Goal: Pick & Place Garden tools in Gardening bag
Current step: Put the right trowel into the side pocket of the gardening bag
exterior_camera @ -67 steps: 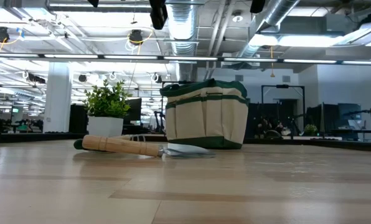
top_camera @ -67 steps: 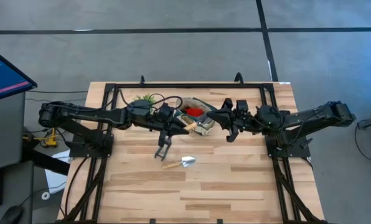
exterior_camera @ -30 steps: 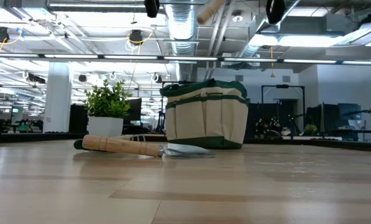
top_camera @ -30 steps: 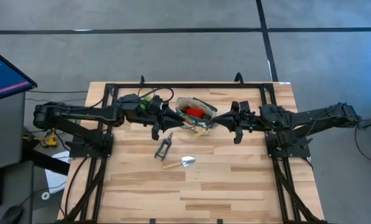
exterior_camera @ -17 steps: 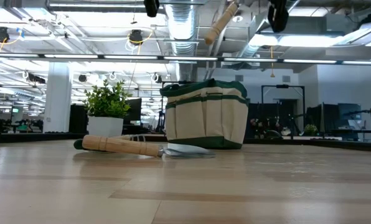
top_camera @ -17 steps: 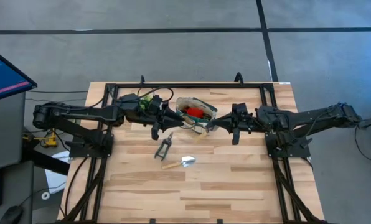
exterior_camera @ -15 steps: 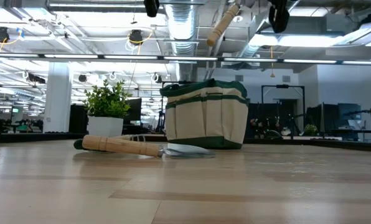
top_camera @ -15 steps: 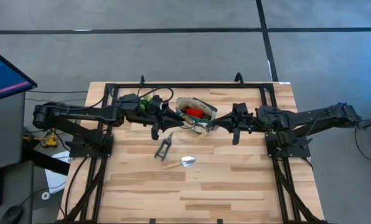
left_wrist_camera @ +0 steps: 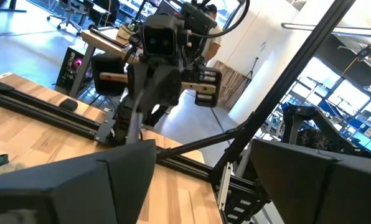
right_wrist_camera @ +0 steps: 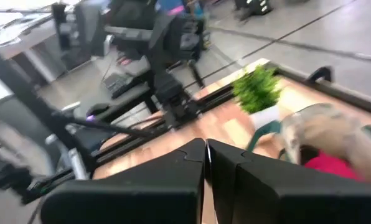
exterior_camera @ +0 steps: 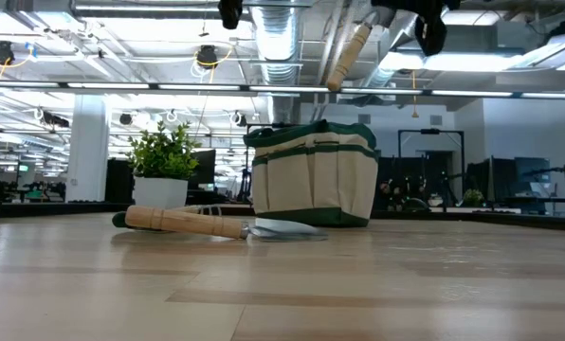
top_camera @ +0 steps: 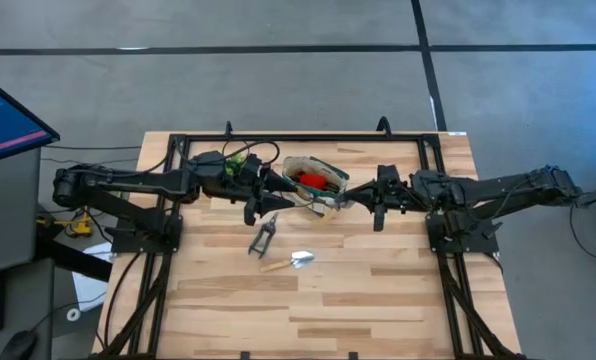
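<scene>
The cream gardening bag [top_camera: 300,165] with green trim stands at the table's far middle, and a red piece [top_camera: 313,180] shows inside it. In the low view the bag [exterior_camera: 311,175] stands upright. My right gripper [top_camera: 346,202] is at the bag's right and is shut on a wooden-handled tool [exterior_camera: 347,57], which hangs above the bag. My left gripper [top_camera: 276,195] hovers open at the bag's left with nothing between its fingers [left_wrist_camera: 79,186]. Dark pruning shears [top_camera: 263,236] and a wooden-handled trowel [top_camera: 288,262] lie flat on the table nearer the front. My right gripper holds the tool by its upper end, above the wooden handle [exterior_camera: 363,30]. The low view's top edge cuts off the place of contact, and my own fingers [right_wrist_camera: 173,180] hide it in the wrist view. The handle hangs slanted below the gripper with its free end [exterior_camera: 335,83] lowest, clear of the bag.
A small green potted plant [top_camera: 236,160] stands left of the bag, behind my left arm. A black frame [top_camera: 308,140] runs along the table's far edge and down both sides. Bare wood [top_camera: 308,310] fills the table's near half.
My left gripper has opened and risen a little beside the bag. My right gripper has tipped its fingers downward. The tool's wooden handle has swung to a steeper slant and sunk a little toward the bag's opening.
</scene>
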Controlling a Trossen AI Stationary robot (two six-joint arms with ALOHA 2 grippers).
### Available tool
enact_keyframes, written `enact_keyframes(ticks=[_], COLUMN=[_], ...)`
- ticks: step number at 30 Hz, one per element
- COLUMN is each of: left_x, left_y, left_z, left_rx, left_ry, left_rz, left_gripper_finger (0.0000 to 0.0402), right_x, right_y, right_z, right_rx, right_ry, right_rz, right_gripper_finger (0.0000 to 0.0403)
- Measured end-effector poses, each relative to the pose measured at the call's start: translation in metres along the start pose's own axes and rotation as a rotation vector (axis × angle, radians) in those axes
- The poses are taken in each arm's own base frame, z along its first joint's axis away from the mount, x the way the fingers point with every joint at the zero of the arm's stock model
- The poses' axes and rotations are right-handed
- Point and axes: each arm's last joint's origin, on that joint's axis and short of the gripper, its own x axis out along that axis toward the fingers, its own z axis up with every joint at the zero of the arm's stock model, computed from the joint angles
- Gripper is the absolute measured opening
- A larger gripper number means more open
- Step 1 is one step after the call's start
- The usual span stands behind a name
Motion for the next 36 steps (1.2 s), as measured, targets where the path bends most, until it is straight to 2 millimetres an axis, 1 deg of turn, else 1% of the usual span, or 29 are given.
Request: enact_keyframes(ticks=[3,8,11,14,19,25,29,32,36], left_x=[0.0,0.0,0.0,0.0,0.0,0.0,0.0,0.0,0.0], left_y=[0.0,0.0,0.0,0.0,0.0,0.0,0.0,0.0,0.001], left_z=[0.0,-0.001,-0.001,-0.001,-0.001,-0.001,-0.001,-0.001,-0.001], left_rx=[0.0,-0.001,-0.001,-0.001,-0.001,-0.001,-0.001,-0.001,-0.002], left_ry=[0.002,0.006,0.007,0.007,0.007,0.007,0.007,0.008,0.011], left_rz=[0.001,0.003,0.004,0.004,0.004,0.004,0.004,0.005,0.007], left_gripper_finger=[0.0258,0.0245,0.0237,0.023,0.0223,0.022,0.022,0.022,0.022], right_x=[-0.005,-0.014,-0.015,-0.015,-0.006,0.012,0.022,0.025,0.021], right_y=[-0.002,-0.001,0.0,-0.002,-0.006,-0.011,-0.012,-0.01,-0.01], right_z=[0.002,0.015,0.019,0.02,0.012,0.003,-0.001,0.002,0.005], right_rx=[-0.029,-0.072,-0.113,-0.136,-0.16,-0.179,-0.205,-0.193,-0.186], right_ry=[0.042,0.098,0.094,0.093,0.149,0.198,0.196,0.165,0.151], right_rz=[-0.079,-0.194,-0.239,-0.267,-0.309,-0.359,-0.389,-0.364,-0.351], right_gripper_finger=[0.0,0.0,0.0,0.0,0.0,0.0,0.0,0.0,0.0])
